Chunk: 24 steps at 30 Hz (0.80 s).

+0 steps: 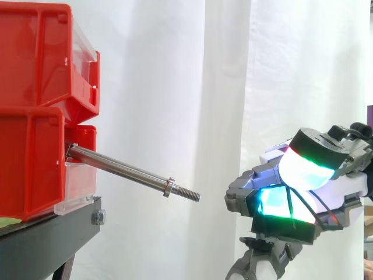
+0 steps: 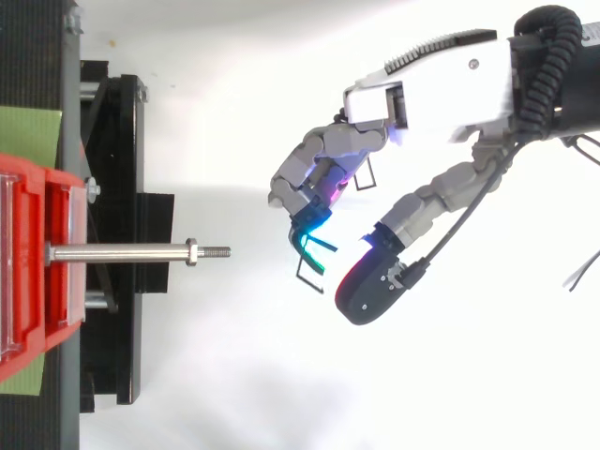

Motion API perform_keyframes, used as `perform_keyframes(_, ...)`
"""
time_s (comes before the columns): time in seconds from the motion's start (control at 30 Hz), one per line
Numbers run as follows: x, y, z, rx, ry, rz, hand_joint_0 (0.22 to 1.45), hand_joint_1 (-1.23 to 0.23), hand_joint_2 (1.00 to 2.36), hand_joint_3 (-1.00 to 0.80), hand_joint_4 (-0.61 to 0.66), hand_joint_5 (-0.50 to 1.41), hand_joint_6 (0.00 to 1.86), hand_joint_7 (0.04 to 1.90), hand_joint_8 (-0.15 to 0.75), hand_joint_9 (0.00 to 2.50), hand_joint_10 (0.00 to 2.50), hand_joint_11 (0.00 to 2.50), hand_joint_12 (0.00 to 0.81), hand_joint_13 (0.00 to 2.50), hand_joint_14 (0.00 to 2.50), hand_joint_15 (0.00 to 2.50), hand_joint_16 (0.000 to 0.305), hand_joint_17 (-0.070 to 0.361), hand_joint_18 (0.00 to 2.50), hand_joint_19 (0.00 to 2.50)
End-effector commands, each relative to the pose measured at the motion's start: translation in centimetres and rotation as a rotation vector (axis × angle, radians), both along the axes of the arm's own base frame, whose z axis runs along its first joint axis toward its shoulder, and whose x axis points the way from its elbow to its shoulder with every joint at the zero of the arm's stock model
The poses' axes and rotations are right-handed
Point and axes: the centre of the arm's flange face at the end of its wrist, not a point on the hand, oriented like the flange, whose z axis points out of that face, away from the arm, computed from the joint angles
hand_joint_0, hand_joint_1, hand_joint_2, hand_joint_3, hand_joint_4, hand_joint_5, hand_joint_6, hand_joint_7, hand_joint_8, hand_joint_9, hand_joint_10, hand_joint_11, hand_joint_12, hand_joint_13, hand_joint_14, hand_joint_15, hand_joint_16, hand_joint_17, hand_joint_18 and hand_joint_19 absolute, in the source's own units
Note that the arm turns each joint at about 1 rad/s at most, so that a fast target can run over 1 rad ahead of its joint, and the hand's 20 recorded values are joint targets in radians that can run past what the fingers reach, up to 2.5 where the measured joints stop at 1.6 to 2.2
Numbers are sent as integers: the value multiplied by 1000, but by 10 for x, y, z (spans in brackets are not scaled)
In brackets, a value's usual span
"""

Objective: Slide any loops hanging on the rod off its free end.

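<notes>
Evidently little or nothing is left to be done at the rod: the rod (image 1: 122, 170) is seen bare along its whole exposed length in the side view and in the top view, with no loop hanging on it. It projects from the open front of the lower red bin toward the hand, sloping slightly downward to its free end. One collar nut (image 1: 169, 186) is seated near that end, and the threaded tip (image 1: 191, 195) beyond it is uncovered. The hand (image 2: 431, 94) is held well apart from the tip, out past the free end and roughly in line with the rod. Whether it is closed on anything cannot be told. A thin dark wire (image 2: 312, 246) is noted close against the hand on the side facing the rod. It cannot be decided whether this is a loop taken off the rod or the hand's own wiring. If it is a loop, the removal is judged complete; if not, no loop was found to remove. Count: one rod, one collar nut, zero loops on the rod, one doubtful wire. Two stacked bins are counted in the side view, an upper bin (image 1: 41, 52) and a lower bin (image 1: 29, 163), on one black stand (image 1: 52, 233).
</notes>
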Motion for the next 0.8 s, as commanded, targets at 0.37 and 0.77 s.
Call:
perform_keyframes(0.37,-10,-2,-6,98,118,-75,561,-627,1019,-264,125,-117,831,1433,282,919,7,202,264,574,0,0,43,97,487,63)
perform_keyframes(0.77,-18,-6,-11,218,221,-177,567,-715,1020,-212,125,-161,854,1442,292,864,8,236,269,569,0,0,43,97,492,49)
